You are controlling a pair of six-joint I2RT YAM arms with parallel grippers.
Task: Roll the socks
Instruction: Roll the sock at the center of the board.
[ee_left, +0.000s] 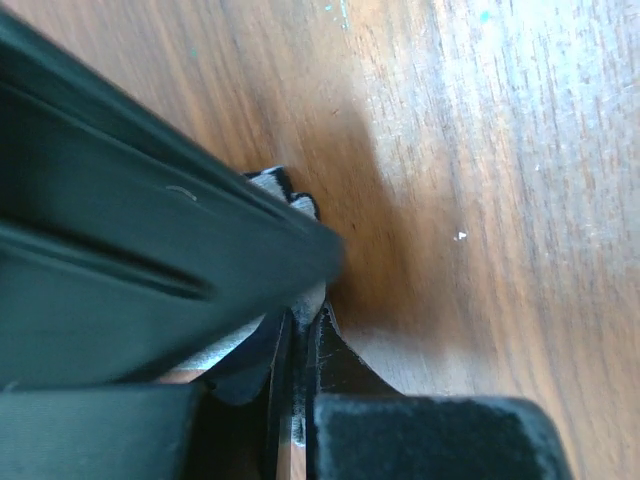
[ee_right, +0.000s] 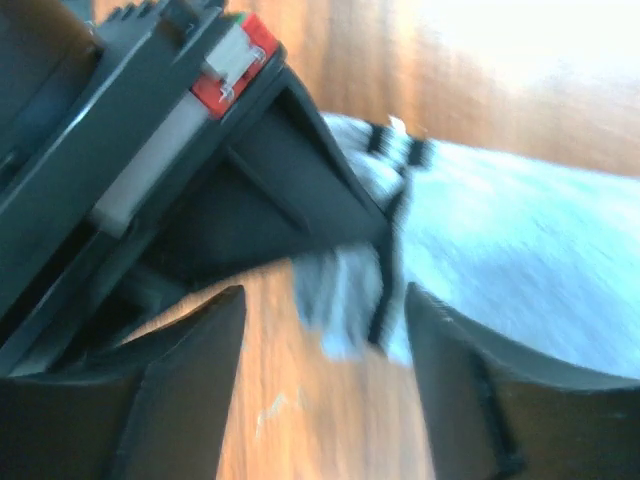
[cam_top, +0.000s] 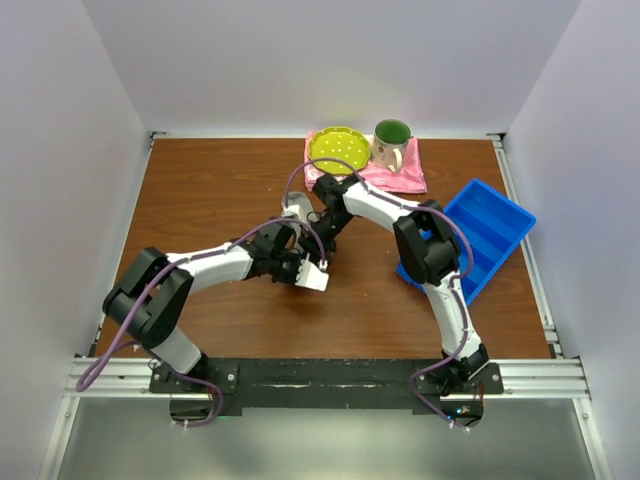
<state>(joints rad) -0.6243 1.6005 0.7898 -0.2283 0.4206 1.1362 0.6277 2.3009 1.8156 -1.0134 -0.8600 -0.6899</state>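
The wooden table is filling most of what I'm seeing, and both arms are leaning in over its middle. The left arm is reaching in from 8 o'clock and the right arm is bending over from 4 o'clock, so the two are meeting just past centre toward 12. A blue tray is sitting out at 3 o'clock. A pink cloth is lying at 1 o'clock with a yellow-green bowl and a green mug resting on it. None of these is being touched.

The socks are lying flat on the wood right where the arms are meeting, largely hidden from above. They are showing up as pale grey knit, soft and limp, with dark stripes crossing near the end that is being worked on, and that end is bunching up a little.

The left gripper is pinching tight, its jaws closed on a fold of the socks. The right gripper is standing open, holding nothing, with its fingers straddling the striped end.

To me this is looking like the start of the roll, with one claw anchoring the fabric. The next move is calling for the open claw to close on the bunched edge and turn it over along the length without dragging the sock loose.
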